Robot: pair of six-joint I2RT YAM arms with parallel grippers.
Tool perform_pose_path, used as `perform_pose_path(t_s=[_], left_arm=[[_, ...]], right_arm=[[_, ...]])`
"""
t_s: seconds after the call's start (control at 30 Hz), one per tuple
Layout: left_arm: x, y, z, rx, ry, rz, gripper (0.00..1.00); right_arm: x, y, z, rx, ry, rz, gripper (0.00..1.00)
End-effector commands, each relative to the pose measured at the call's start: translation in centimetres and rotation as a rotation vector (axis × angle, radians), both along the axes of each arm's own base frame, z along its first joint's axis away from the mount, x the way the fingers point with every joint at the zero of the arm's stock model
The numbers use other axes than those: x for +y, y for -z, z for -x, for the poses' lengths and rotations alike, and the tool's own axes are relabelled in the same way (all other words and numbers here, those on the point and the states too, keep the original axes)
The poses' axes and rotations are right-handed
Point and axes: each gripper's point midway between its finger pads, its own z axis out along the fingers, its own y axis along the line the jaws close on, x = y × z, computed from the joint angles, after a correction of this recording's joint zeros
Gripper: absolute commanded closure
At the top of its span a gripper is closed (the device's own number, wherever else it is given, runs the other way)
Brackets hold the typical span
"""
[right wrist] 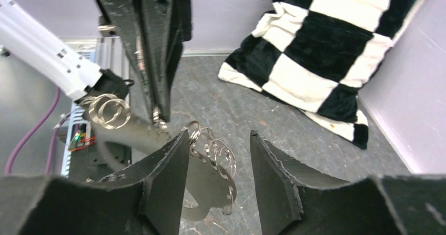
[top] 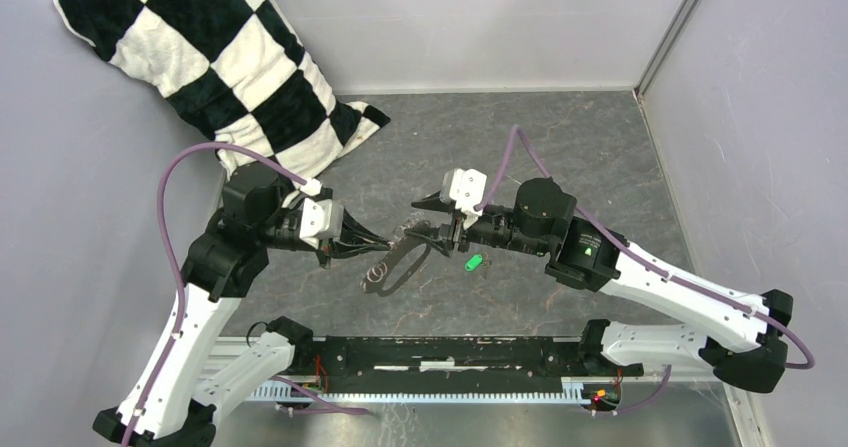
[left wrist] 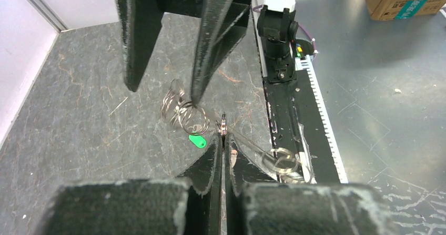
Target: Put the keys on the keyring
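The keyring [top: 400, 259] is a thin grey metal piece with small silvery rings strung along its edge, held well above the table. My left gripper [top: 385, 243] is shut on its thin edge; in the left wrist view its fingertips [left wrist: 215, 148] pinch that edge. My right gripper [top: 438, 230] faces it from the right and stands open, and the row of small rings [right wrist: 218, 159] lies between its fingers [right wrist: 168, 166], close against the left one. The key, with a bright green tag [top: 473, 262], lies on the table below the right gripper, free of both [left wrist: 198, 141].
A black-and-white checkered pillow [top: 230, 67] leans in the back left corner. Grey walls close the back and both sides. The black base rail [top: 440, 352] runs along the near edge. Cardboard boxes [left wrist: 399, 1] stand off the table.
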Motion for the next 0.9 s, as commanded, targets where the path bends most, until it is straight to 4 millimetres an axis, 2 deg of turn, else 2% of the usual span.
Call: perform_pose_path(t_s=[0.0, 0.13, 0.37, 0.47, 0.53, 0.63, 0.77, 0.87], left_arm=[[0.0, -2.2, 1.0, -0.032, 0.032, 0.044, 0.98], [0.0, -2.2, 1.2, -0.036, 0.032, 0.046, 0.98], [0.2, -2.1, 1.4, -0.055, 0.036, 0.049, 0.98], [0.1, -2.4, 1.4, -0.061, 0.036, 0.061, 0.98], [0.0, -2.6, 1.5, -0.064, 0.043, 0.072, 0.98], [-0.1, -3.0, 1.9, -0.061, 0.062, 0.091, 0.98], [-0.2, -3.6, 2.1, -0.044, 0.083, 0.102, 0.98], [-0.2, -3.9, 2.1, -0.032, 0.084, 0.107, 0.98]], right_arm=[[-0.4, -2.1, -2.4, 0.004, 0.143, -0.087, 0.48], [-1.2, -2.0, -3.7, 0.032, 0.234, -0.092, 0.48], [-5.0, -0.9, -6.0, 0.16, 0.408, -0.129, 0.29], [-5.7, -0.3, -4.8, 0.227, 0.323, -0.192, 0.26], [-5.1, -0.3, -2.5, 0.247, 0.161, -0.246, 0.22], [-4.5, 1.1, -0.1, 0.286, 0.003, -0.266, 0.19], [-4.4, 2.1, 1.0, 0.341, -0.105, -0.313, 0.17], [-4.4, 0.4, 2.4, 0.38, -0.223, -0.418, 0.17]])
